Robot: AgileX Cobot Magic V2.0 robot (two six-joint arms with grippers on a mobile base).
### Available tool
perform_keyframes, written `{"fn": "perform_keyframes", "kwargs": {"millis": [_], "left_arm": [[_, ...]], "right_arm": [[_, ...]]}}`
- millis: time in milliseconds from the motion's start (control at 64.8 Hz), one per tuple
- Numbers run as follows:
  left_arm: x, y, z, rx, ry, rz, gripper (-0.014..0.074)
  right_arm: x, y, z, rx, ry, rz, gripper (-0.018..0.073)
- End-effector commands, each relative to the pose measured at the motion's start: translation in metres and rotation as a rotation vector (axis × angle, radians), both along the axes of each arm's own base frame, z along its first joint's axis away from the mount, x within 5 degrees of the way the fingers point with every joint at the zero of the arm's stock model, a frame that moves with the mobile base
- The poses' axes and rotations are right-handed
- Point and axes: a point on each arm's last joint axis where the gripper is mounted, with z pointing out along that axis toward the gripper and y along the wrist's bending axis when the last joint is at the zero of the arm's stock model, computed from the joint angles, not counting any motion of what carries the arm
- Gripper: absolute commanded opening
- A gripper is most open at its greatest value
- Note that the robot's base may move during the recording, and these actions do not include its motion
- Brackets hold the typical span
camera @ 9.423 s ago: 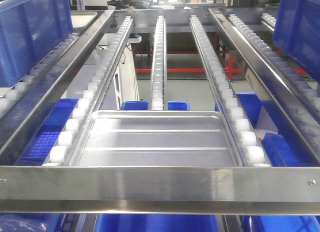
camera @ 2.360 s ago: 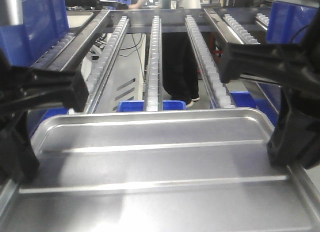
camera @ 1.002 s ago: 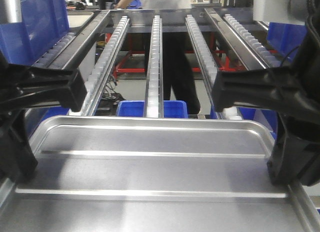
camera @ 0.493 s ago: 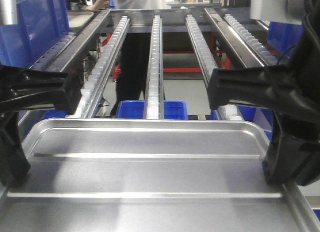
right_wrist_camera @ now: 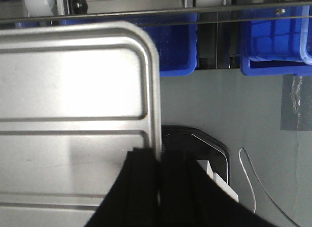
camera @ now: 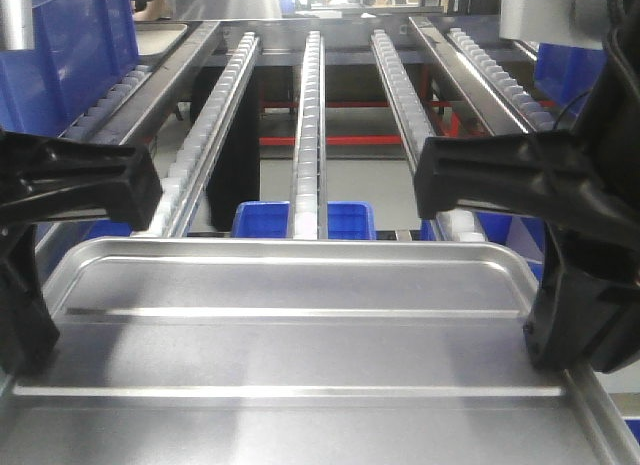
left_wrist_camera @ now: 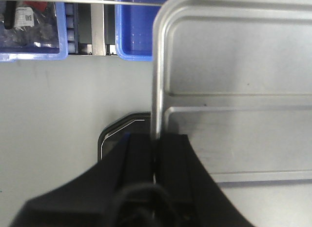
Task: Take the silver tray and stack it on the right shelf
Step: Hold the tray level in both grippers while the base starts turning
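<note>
The silver tray [camera: 300, 350], shiny with two long ridges, hangs level in front of a roller rack [camera: 308, 115]. My left gripper [camera: 25, 330] is shut on its left rim and my right gripper [camera: 560, 340] on its right rim. In the left wrist view the black jaws [left_wrist_camera: 157, 141] pinch the tray's [left_wrist_camera: 234, 66] thin left edge. In the right wrist view the jaws [right_wrist_camera: 160, 161] pinch the tray's [right_wrist_camera: 73, 85] right edge. A second roller rack [camera: 495, 70] runs at the upper right. No front bar shows, so I cannot tell which rack is the right shelf.
Large blue bins sit on side racks at upper left [camera: 70, 45] and upper right [camera: 590, 60]. Blue bins [camera: 300, 217] stand on the floor under the rails, also seen from both wrists [left_wrist_camera: 34, 36] [right_wrist_camera: 273, 46]. Grey floor and a black base corner [right_wrist_camera: 209, 144] lie below the tray.
9.4 s ago the tray lay on the rollers behind the front bar; now both grippers hold it off the rack. Over the last second it barely moved. A person behind the rack moved a little to the left.
</note>
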Motion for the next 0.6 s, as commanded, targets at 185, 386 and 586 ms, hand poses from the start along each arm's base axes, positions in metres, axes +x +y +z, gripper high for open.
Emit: {"fn": "perform_keyframes", "kwargs": {"millis": [185,386,586], "left_arm": [[-0.0009,0.0068,0.0109,0.043,-0.027,-0.004,-0.0091],[-0.0009,0.0068,0.0109,0.043,-0.027,-0.004,-0.0091],[-0.0009,0.0068,0.0109,0.043,-0.027,-0.004,-0.0091]], "right_arm": [[0.0032,-0.0060,0.0094,-0.046,-0.045,0.003,0.0060],[0.0032,-0.0060,0.0094,-0.046,-0.045,0.003,0.0060],[0.0032,-0.0060,0.0094,-0.046,-0.045,0.003,0.0060]]}}
